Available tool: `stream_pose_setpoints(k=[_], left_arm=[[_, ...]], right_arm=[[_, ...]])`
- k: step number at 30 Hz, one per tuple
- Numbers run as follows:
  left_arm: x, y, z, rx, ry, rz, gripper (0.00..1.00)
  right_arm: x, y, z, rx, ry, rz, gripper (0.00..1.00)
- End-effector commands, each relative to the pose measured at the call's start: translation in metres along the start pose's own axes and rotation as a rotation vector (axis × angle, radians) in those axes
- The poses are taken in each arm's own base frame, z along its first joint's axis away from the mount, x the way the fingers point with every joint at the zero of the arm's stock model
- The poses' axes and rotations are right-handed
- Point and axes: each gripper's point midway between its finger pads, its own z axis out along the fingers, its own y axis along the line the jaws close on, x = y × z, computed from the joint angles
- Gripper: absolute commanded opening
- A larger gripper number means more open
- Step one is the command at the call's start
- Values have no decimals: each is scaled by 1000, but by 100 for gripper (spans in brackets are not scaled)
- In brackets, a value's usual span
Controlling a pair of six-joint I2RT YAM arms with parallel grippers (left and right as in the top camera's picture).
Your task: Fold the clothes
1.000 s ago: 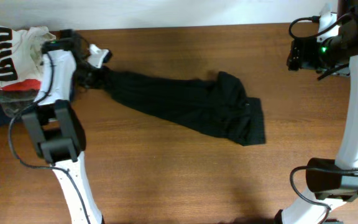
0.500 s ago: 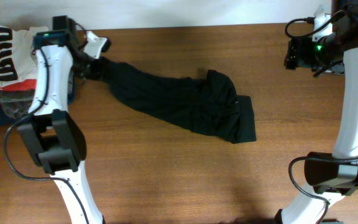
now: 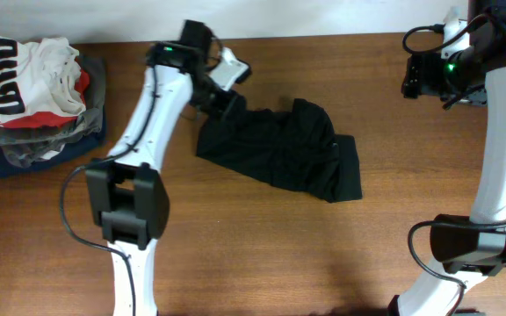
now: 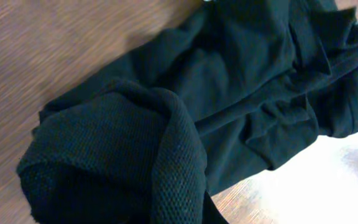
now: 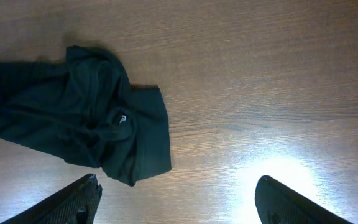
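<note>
**Left tool point(image 3: 226, 100) pinched on a crumpled black T-shirt point(image 3: 288, 154); spreading not yet done**

Seen from overhead, the left tool is closed narrow on a bunch of fabric at the upper-left end of the black T-shirt, just above the middle of the frame. Its wrist view shows no fingers, only a thick roll of the black cloth close to the lens at lower left. The rest of the shirt trails away toward the upper right.

The shirt lies in a rumpled heap on the wooden tabletop point(image 3: 323, 254), near the centre of the overhead frame, with its lower-right end doubled over itself. A small white logo point(image 5: 123, 118) shows among the creases in the right wrist view.

The right tool point(image 5: 178, 183) has its jaws wide and holds nothing. It hangs at the upper right of the overhead frame, well apart from the shirt.

A white printed garment point(image 3: 25, 75) sits on grey and navy folded garments point(image 3: 33, 145) at the upper left, apart from the work.

By my reading, the step in hand is laying the shirt out, and no fold has been made. The next move likely calls for the left tool to let go and grip the cloth again, while the right tool stays still. The left tool could then draw the cloth flat without dragging it off centre.
</note>
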Motion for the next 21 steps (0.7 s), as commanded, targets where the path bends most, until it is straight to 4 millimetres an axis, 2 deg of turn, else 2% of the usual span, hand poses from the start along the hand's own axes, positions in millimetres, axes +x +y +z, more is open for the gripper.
stream_pose_setpoints(k=[1, 5, 8, 9, 12, 21], left_arm=[[-2, -13, 1, -93, 37, 57, 1], [2, -26, 26, -101, 93, 96, 1], [8, -29, 44, -115, 140, 111, 15], [11, -26, 49, -136, 162, 114, 15], [23, -11, 59, -210, 225, 115, 0], [38, 30, 46, -321, 275, 69, 1]], right_arm=[[0, -2, -3, -1, -3, -4, 84], [1, -2, -3, 0, 0, -4, 84], [1, -2, -3, -1, 0, -4, 84], [1, -2, -3, 0, 0, -4, 84], [1, -2, -3, 0, 0, -4, 84], [2, -2, -1, -1, 6, -4, 84]])
